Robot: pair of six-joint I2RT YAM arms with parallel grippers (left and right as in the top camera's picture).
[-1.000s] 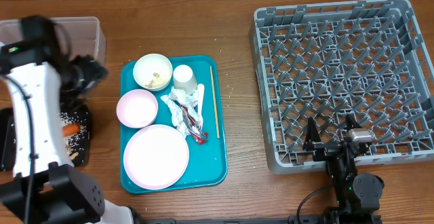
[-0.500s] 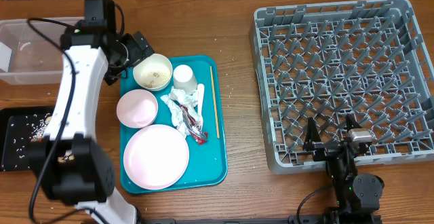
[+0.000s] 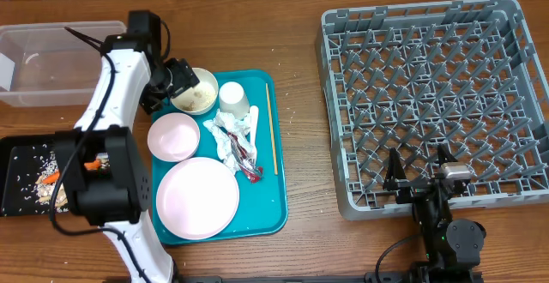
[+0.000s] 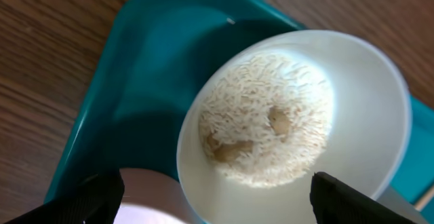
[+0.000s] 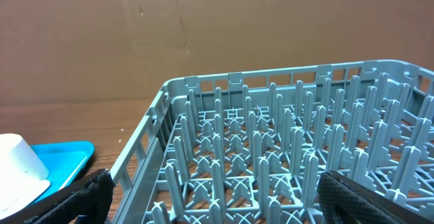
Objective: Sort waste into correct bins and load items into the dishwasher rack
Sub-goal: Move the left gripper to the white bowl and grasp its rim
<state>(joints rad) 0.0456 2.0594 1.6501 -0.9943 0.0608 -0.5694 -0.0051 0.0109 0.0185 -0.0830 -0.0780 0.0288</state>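
A white bowl (image 3: 202, 95) with rice and beige scraps sits at the teal tray's far left corner. My left gripper (image 3: 176, 81) hangs open over the bowl's left rim. In the left wrist view the bowl (image 4: 285, 125) fills the frame, and the left gripper (image 4: 217, 203) has one black fingertip (image 4: 91, 198) on each side of its near rim. A pink bowl (image 3: 173, 137), pink plate (image 3: 197, 198), white cup (image 3: 234, 98), crumpled napkin (image 3: 230, 141) and wooden stick (image 3: 271, 129) also lie on that tray. My right gripper (image 3: 420, 174) is open at the grey rack's (image 3: 437, 86) front edge.
A clear tub (image 3: 51, 60) stands at the far left. The black tray (image 3: 17, 189) in front of it holds rice and a carrot (image 3: 50, 177). The teal tray (image 3: 273, 207) lies left of centre. The right wrist view shows the rack's pegs (image 5: 271, 149) and the cup (image 5: 20, 159).
My left arm swung from over the black tray to the right and now hangs over the rice bowl's rim. The right arm has not moved.
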